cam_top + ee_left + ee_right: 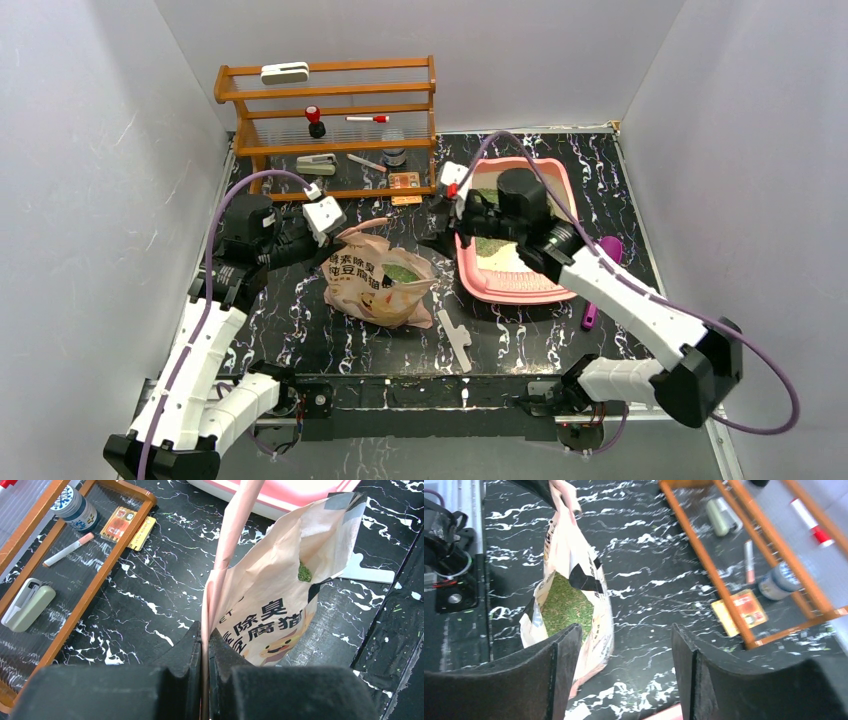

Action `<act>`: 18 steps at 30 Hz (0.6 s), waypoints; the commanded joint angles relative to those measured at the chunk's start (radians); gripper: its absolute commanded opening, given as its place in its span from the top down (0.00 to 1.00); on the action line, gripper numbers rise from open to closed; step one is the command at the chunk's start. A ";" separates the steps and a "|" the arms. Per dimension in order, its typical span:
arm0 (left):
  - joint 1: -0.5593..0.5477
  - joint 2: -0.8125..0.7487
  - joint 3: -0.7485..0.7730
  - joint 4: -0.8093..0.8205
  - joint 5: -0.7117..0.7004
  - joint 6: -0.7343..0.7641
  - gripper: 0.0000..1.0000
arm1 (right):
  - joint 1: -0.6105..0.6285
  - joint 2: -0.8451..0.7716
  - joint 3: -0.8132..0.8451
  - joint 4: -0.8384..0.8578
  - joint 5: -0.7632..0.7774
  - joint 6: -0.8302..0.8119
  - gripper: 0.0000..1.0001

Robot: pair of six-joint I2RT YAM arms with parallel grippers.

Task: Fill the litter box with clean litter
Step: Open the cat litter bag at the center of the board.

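The pink litter box (500, 292) lies right of centre, with patches of green clean litter (490, 245) on its pale floor. Only its middle is hidden by my right arm. A beige cat-printed bag (365, 290) stands left of it, mouth open, with green litter (566, 605) inside. My left gripper (205, 635) is shut on the bag's pink top edge (235, 525). My right gripper (626, 640) stands open at the box's left rim (669, 712), between box and bag, with nothing between its fingers.
A wooden shelf rack (330, 120) with small items stands at the back left. A purple scoop (600, 275) lies right of the box. A white scraper lies at the right front of the bag. White walls enclose the table.
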 commanded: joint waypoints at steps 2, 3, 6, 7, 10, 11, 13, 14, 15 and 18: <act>0.009 -0.062 0.020 0.071 0.018 0.001 1.00 | -0.001 0.142 0.117 -0.099 -0.153 0.068 0.24; 0.009 -0.063 0.019 0.068 0.018 0.001 1.00 | -0.001 0.152 0.123 -0.096 -0.181 0.080 0.23; 0.009 -0.069 0.014 0.066 0.022 -0.009 1.00 | -0.002 0.175 0.095 -0.040 -0.190 0.112 0.19; 0.009 -0.069 0.014 0.066 0.023 -0.012 1.00 | -0.002 0.187 0.090 -0.030 -0.158 0.129 0.19; 0.009 -0.064 0.011 0.065 0.025 -0.014 1.00 | 0.000 0.238 0.091 -0.021 -0.130 0.129 0.19; 0.009 -0.061 0.013 0.067 0.026 -0.015 1.00 | 0.000 0.256 0.094 -0.013 -0.146 0.124 0.20; 0.009 -0.057 0.018 0.068 0.032 -0.017 1.00 | 0.003 0.292 0.095 0.028 -0.165 0.144 0.22; 0.009 -0.056 0.020 0.069 0.031 -0.015 1.00 | 0.010 0.313 0.103 0.030 -0.160 0.141 0.24; 0.009 -0.055 0.021 0.069 0.028 -0.013 1.00 | 0.018 0.332 0.122 0.014 -0.154 0.123 0.25; 0.008 -0.055 0.025 0.071 0.008 -0.010 1.00 | 0.043 0.377 0.180 -0.027 -0.030 0.056 0.54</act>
